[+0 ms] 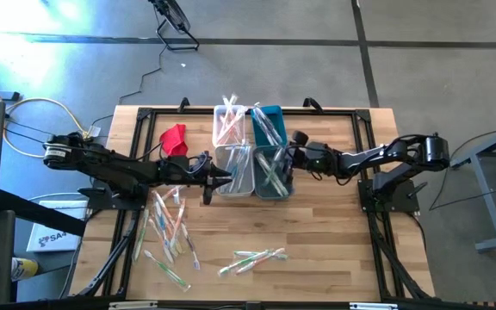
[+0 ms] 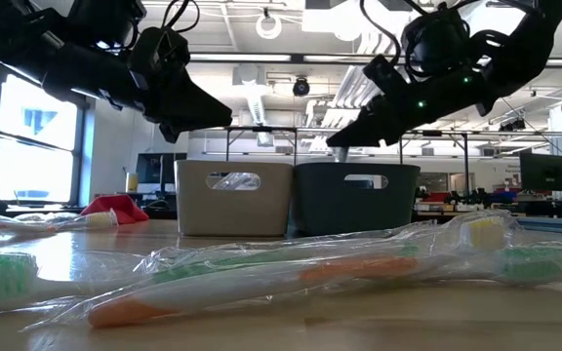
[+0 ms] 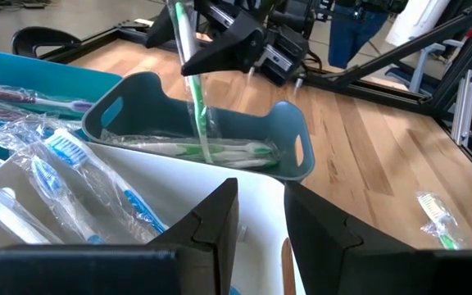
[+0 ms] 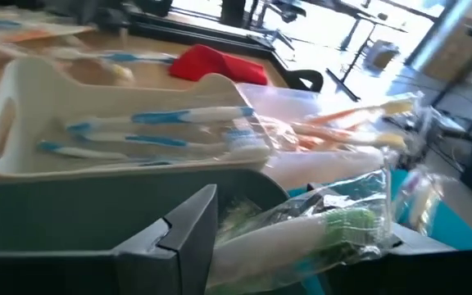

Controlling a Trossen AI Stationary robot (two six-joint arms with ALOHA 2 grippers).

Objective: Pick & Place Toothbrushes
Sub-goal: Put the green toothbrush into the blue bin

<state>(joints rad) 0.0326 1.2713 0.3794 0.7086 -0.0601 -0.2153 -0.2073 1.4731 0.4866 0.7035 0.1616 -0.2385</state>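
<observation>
Several wrapped toothbrushes lie loose on the table (image 1: 170, 228), with more near the front edge (image 1: 252, 258). Four bins stand mid-table. My left gripper (image 3: 260, 213) hovers open over the near white bin (image 1: 235, 172), which holds blue toothbrushes (image 3: 64, 156), and it touches nothing. My right gripper (image 1: 284, 162) hangs over the near grey-blue bin (image 3: 289, 135), part open, letting go of a green toothbrush (image 3: 197, 98). Green toothbrushes (image 3: 220, 152) lie in that bin. My right gripper releases the wrapped green toothbrush from between its two parted fingers (image 3: 220, 49), well up its length (image 3: 188, 57), with a short piece sticking out above. The fingers come from the table's right, slanting down and across it. The toothbrush hangs nearly upright, and its lower end (image 3: 206, 147) reaches into the grey-blue bin.
Two more bins stand behind, a white one (image 1: 229, 125) and a teal one (image 1: 267, 125), both holding toothbrushes. A red cloth (image 1: 175, 138) lies left of them. Black frame rails run along the table's sides (image 1: 377, 207). Bare wood shows right of the bins.
</observation>
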